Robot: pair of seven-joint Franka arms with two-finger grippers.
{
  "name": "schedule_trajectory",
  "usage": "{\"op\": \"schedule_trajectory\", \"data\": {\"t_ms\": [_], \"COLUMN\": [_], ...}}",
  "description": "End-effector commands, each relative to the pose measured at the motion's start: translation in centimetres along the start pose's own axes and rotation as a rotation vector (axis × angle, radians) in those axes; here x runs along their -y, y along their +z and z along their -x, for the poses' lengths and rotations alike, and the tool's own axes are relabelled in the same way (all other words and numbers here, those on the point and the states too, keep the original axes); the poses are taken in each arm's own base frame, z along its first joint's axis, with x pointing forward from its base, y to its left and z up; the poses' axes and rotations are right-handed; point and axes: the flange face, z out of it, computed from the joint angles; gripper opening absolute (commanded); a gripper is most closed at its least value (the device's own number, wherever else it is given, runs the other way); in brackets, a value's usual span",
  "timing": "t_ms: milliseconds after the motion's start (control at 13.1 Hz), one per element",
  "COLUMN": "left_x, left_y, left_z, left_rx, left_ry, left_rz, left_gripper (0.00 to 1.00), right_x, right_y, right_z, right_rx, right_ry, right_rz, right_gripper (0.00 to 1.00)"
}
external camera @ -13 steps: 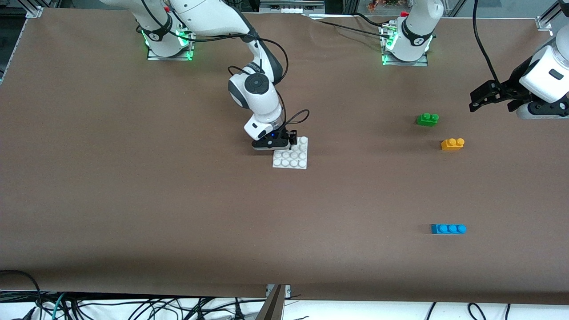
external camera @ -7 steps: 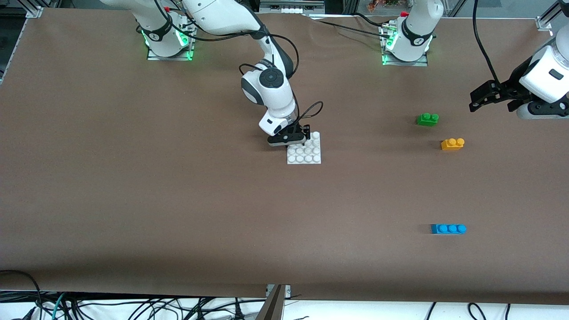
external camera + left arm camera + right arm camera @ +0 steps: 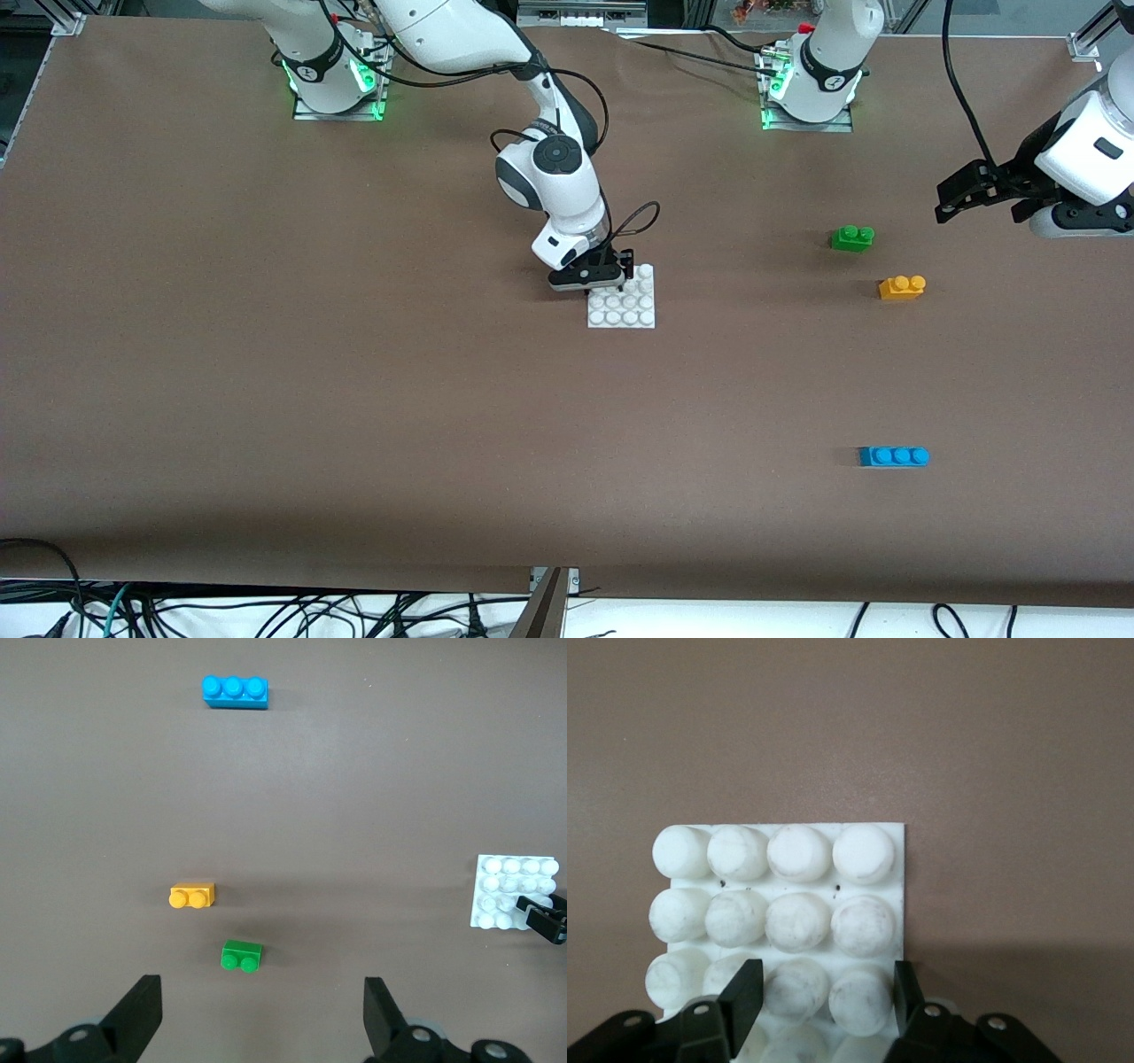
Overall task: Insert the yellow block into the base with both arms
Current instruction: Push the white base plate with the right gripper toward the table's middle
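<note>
The white studded base [image 3: 627, 312] lies on the brown table near the middle. My right gripper [image 3: 613, 280] is shut on two studs at its edge farthest from the front camera, as the right wrist view shows [image 3: 824, 997], with the base [image 3: 780, 895] between the fingers. The yellow block [image 3: 901, 287] lies free toward the left arm's end, also in the left wrist view [image 3: 192, 896]. My left gripper [image 3: 952, 199] is open and empty, up over the table at the left arm's end; it also shows in its wrist view [image 3: 263, 1019].
A green two-stud brick [image 3: 852, 237] lies beside the yellow block, farther from the front camera. A blue three-stud brick [image 3: 893, 455] lies nearer to the front camera. Cables hang off the table's front edge.
My right gripper has slid the base along the table toward the left arm's end. The left arm and the bricks have not moved.
</note>
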Motion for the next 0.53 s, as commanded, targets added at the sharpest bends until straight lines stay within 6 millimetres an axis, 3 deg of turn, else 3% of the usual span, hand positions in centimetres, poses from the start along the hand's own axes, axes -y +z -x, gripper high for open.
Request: {"op": "schedule_trajectory", "data": {"t_ms": [0, 152, 380, 457], "left_x": [0.1, 0.1, 0.1, 0.1], "left_y": [-0.4, -0.4, -0.4, -0.4], "left_z": [-0.1, -0.1, 0.0, 0.0], "left_rx": [0.007, 0.007, 0.008, 0.008], "left_ry": [0.006, 0.006, 0.006, 0.006], "left_rz": [0.029, 0.027, 0.027, 0.029], "left_gripper": [1.00, 1.00, 1.00, 1.00], "right_x": [-0.2, 0.2, 0.1, -0.5], "right_y": [3.0, 1.7, -2.1, -3.2], "right_z": [0.4, -0.3, -2.9, -4.2], "right_rx": [0.002, 0.009, 0.036, 0.043], "right_ry": [0.018, 0.031, 0.083, 0.095], "right_rz": [0.020, 0.022, 0.035, 0.052], "right_gripper": [0.63, 0.69, 1.00, 1.00]}}
